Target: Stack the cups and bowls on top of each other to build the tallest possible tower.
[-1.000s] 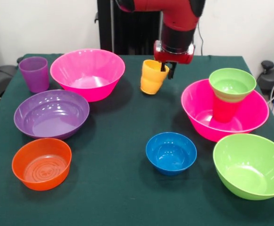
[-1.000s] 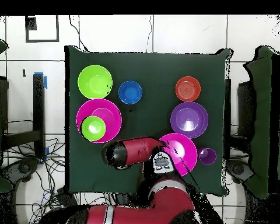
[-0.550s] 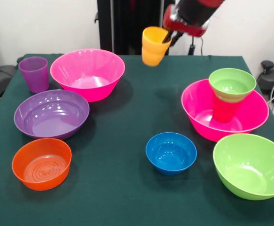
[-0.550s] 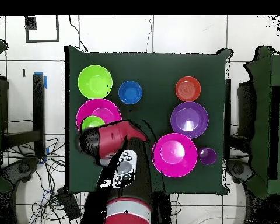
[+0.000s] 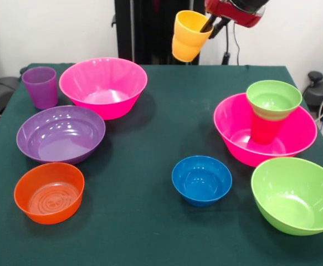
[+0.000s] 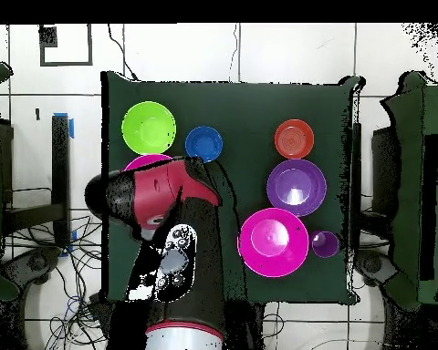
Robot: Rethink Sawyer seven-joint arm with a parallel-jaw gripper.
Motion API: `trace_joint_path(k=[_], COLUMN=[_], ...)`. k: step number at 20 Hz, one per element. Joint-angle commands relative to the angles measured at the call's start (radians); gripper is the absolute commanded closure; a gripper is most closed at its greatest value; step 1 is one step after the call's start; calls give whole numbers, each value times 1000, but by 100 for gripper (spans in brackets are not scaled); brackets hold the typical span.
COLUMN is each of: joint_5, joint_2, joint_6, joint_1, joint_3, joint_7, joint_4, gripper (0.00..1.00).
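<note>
Dark green cloth covers the table (image 5: 144, 138), and from my remote station I read the front view from the near edge back. Closest to me sit the shallow orange plastic bowl (image 5: 49, 192) on the left and the large lime green plastic bowl (image 5: 296, 195) on the right, with the small round blue plastic bowl (image 5: 201, 180) between them and a little farther back. Behind the orange one I see the wide purple plastic bowl (image 5: 60, 134). To the right, one large hot pink plastic bowl (image 5: 294, 138) holds a red tapered plastic cup (image 5: 264, 132) standing upright inside it, and a small green plastic bowl (image 5: 273, 100) rests on top of that cup. Farther back on the left stands the second large hot pink plastic bowl (image 5: 103, 87), and just beside it, at the far left, the translucent ridged purple plastic cup (image 5: 40, 87) stands upright on the cloth.

Farthest away and well above the table, the red and black gripper (image 5: 210, 23) is clamped on the rim of the yellow-orange plastic cup with a stepped base (image 5: 188, 36), one finger inside the mouth. That cup hangs tilted, clear of everything below it. In the overhead view the arm (image 6: 150, 196) covers most of the pink bowl with the stack.
</note>
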Motion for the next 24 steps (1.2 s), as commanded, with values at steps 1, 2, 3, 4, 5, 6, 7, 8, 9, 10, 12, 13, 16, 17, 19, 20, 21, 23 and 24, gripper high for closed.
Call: trace_joint_path(k=[1,2,3,4,5,6,7,8,9,10,12,13,16,17,19,20,21,23,24], joint_5=[62,84,110,130,151,175,199,223,237,249,273,288,340,359,367,365,361,353,357], joint_2=[11,4,-2,-10,-18,-34,-42,-50,-55,-61,-72,-77,-76,-73,-57,-49,-41,-26,-18], joint_6=[60,50,33,16,-1,-16,-19,-23,-14,-13,-11,-26,-110,-144,-166,-172,-170,-170,-166], joint_1=[-12,-17,-26,-33,-39,-43,-48,-52,-53,-52,-51,-53,-66,-68,-49,-36,-26,-10,-7], joint_3=[84,91,102,110,118,124,130,135,135,135,133,134,150,156,151,146,140,131,132], joint_7=[85,85,80,73,66,60,59,59,59,59,59,56,45,49,78,95,105,118,120], joint_4=[-101,-93,-81,-71,-62,-37,-27,-17,-14,-10,-3,6,31,39,18,6,-9,-37,-51], gripper=[100,100,100,100,100,100,100,100,100,100,100,100,100,100,100,100,100,100,100])
